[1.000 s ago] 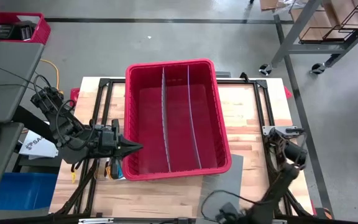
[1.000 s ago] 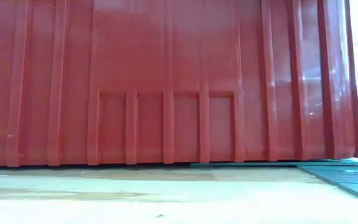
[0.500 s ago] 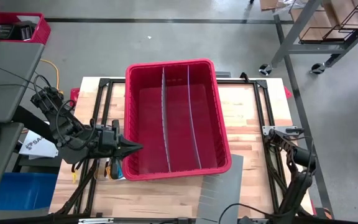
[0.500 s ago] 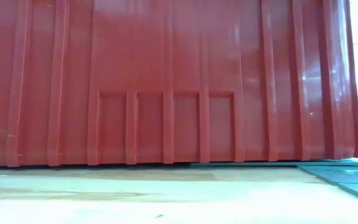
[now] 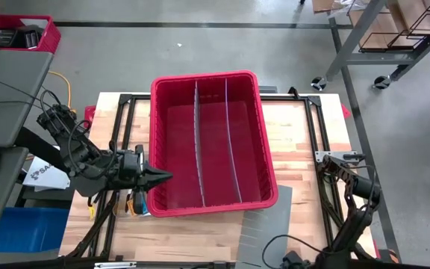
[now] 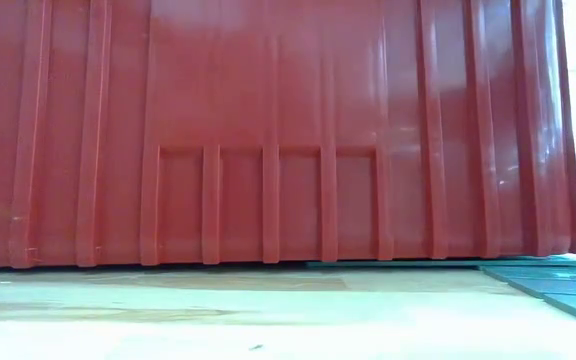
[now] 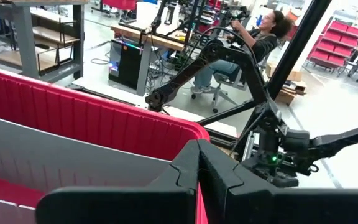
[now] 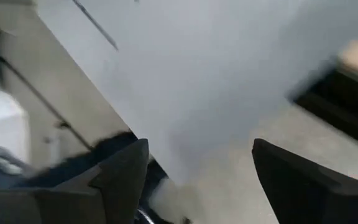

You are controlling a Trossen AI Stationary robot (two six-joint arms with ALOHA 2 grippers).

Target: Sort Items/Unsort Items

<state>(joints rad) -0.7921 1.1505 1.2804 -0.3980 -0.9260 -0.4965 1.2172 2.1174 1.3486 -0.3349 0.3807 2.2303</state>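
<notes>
A large red bin point(image 5: 204, 78) with two grey dividers stands mid-table, and its near wall point(image 6: 268, 130) fills the low view. A small cluster of blue, orange and yellow items point(image 5: 136, 203) lies on the table just left of the bin's near-left corner. My left gripper point(image 5: 166, 177) is shut and points level toward the table's right, its tips over the bin's left rim point(image 7: 166, 127) above those items. My right gripper point(image 8: 197, 180) is open with the grey mat's edge between its fingers. It hangs low at the table's near edge point(image 5: 286, 261) by the grey mat point(image 5: 263, 224). My left gripper's shut fingertips lie across the bin's left rim point(image 7: 194, 132) near its near-left corner, coming level from the table's left. I cannot tell whether they touch the rim.
Black frame rails point(image 5: 122, 134) run along the table's left, far and right sides. The grey mat point(image 6: 548, 280) lies right of the bin's near corner. Beyond the table, another dark arm point(image 7: 185, 81) and a seated person point(image 7: 263, 37) show in the left wrist view.
My right arm has swung toward the table's near edge and sunk. Its gripper has shifted a little to the right along that edge, over the grey mat. The bin and the items have stayed where they were.
</notes>
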